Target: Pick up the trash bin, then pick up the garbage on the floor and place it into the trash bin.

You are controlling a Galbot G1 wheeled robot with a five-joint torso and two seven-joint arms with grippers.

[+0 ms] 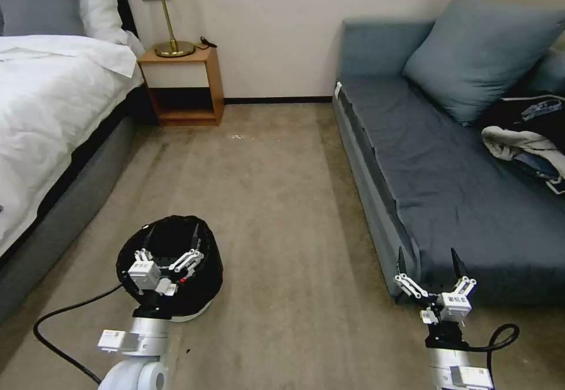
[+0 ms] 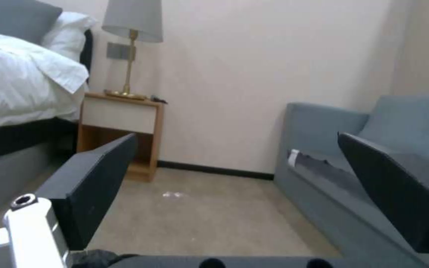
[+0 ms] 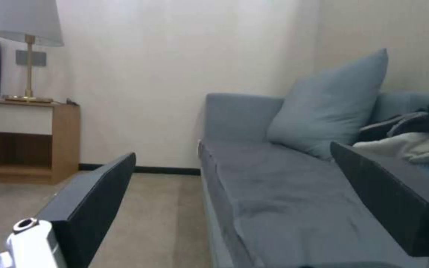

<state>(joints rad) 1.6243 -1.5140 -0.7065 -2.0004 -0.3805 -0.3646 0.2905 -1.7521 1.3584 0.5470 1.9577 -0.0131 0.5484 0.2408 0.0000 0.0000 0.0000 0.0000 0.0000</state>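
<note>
Head view: you have beige carpet floor (image 1: 271,202), a bed (image 1: 53,119) at 9 o'clock, a nightstand (image 1: 182,84) at 11, a sofa (image 1: 447,190) at 3. Your left gripper (image 1: 170,243), jaws spread, only overlaps the trash bin (image 1: 203,284) in view at 7 o'clock; contact unclear. The bin stands upright, mouth up. Your right gripper (image 1: 428,263) hangs agape and empty at 5.

Left wrist view: fingers (image 2: 95,182) wide apart, facing the nightstand (image 2: 120,134).

Right wrist view: fingers (image 3: 90,201) wide apart, facing the sofa (image 3: 274,193).

Open carpet (image 1: 276,202) between bed (image 1: 53,143) and sofa (image 1: 447,202)
</note>
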